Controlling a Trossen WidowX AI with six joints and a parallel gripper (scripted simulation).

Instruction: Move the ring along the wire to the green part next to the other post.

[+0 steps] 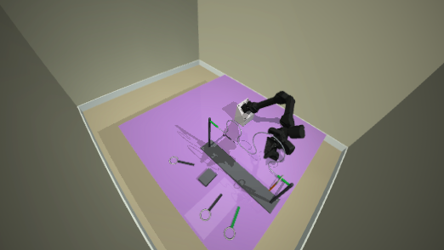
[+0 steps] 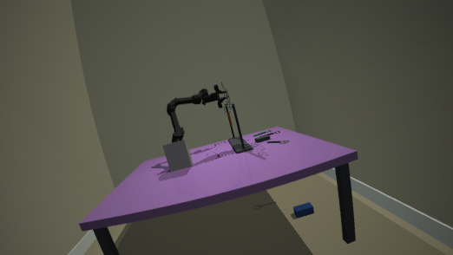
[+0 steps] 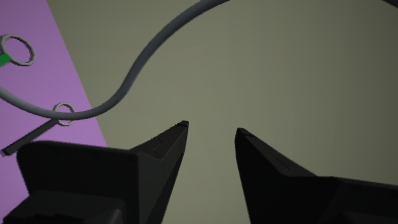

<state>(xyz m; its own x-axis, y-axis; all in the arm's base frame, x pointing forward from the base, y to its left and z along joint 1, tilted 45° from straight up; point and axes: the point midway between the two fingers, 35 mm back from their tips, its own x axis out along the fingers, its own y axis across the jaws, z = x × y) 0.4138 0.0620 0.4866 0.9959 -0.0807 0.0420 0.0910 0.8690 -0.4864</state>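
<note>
The ring's orange handle (image 1: pixel 272 184) (image 2: pixel 228 118) hangs at the green wire end (image 1: pixel 284 180) by the near post (image 1: pixel 281 194). The other green end (image 1: pixel 214 124) sits by the far post (image 1: pixel 210 133). The thin grey wire (image 1: pixel 255 140) (image 3: pixel 150 47) loops between them. My gripper (image 1: pixel 272 156) (image 2: pixel 223 101) (image 3: pixel 212 130) is up beside the grey wire, above and behind the handle. Its fingers stand partly apart with nothing between them. In the wrist view the wire curves across a little beyond the fingertips, apart from them.
The posts stand on a dark base plate (image 1: pixel 238 172). Spare rings with handles lie on the purple table: two with dark handles (image 1: pixel 182 161) (image 1: pixel 216 201) (image 3: pixel 30 135) and one with a green handle (image 1: pixel 235 217). A grey square (image 1: pixel 206 178) lies near them. A blue box (image 2: pixel 303 209) lies on the floor.
</note>
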